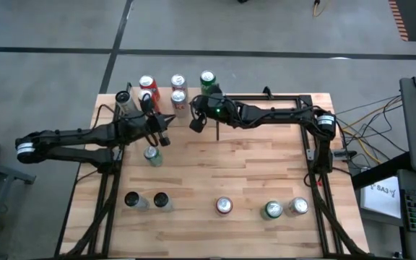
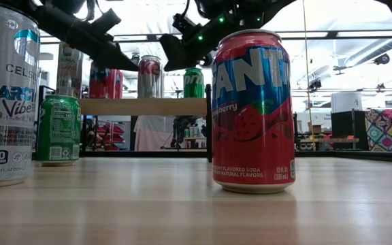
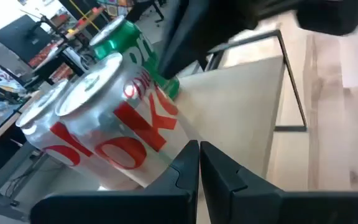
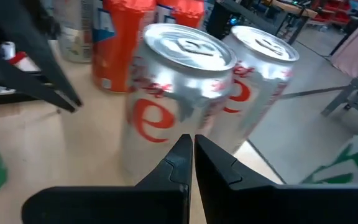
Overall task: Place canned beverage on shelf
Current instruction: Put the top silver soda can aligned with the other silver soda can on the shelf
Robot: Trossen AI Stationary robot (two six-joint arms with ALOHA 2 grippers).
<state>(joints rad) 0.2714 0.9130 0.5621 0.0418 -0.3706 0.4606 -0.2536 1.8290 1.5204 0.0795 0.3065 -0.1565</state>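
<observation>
- The shelf (image 1: pixel 262 108) sits along the far edge of the worktop (image 1: pixel 215 173), at about 11 o'clock from its centre in the high view, with a cluster of cans standing along its length
- Both tools meet at that cluster: the left tool (image 1: pixel 163 141) comes in from 9 o'clock, the right tool (image 1: pixel 193 125) from 3 o'clock, and the silver cans stand just beyond their tips
- Left tool (image 3: pixel 199 163): fingers pressed together, nothing between them; a silver Diet Coke can (image 3: pixel 114 118) with red lettering is just ahead of the tips, a green can (image 3: pixel 129 46) behind it
- Right tool (image 4: pixel 192 157): fingers also shut tight and holding nothing; the silver can with red script (image 4: pixel 173 93) fills its wrist view just past the tips, a 2nd silver can (image 4: pixel 257 71) touching or nearly touching it, an orange-red can (image 4: pixel 123 43) farther off
- No canned beverage is held by either tool
- Low view, readable writing: red Fanta can (image 2: pixel 254 112), "berry", "flavored soda", "12 FL OZ (355 mL)"; a white can (image 2: pixel 5 95) reading "CELSI", "ARCTIC Vibe", "12 FL OZ"; a green can (image 2: pixel 58 129) beside it
- On the shelf board in the low view: red, silver and green cans upright in a row
- Near edge of the worktop at 6 o'clock: 5 more cans standing apart, tops showing
</observation>
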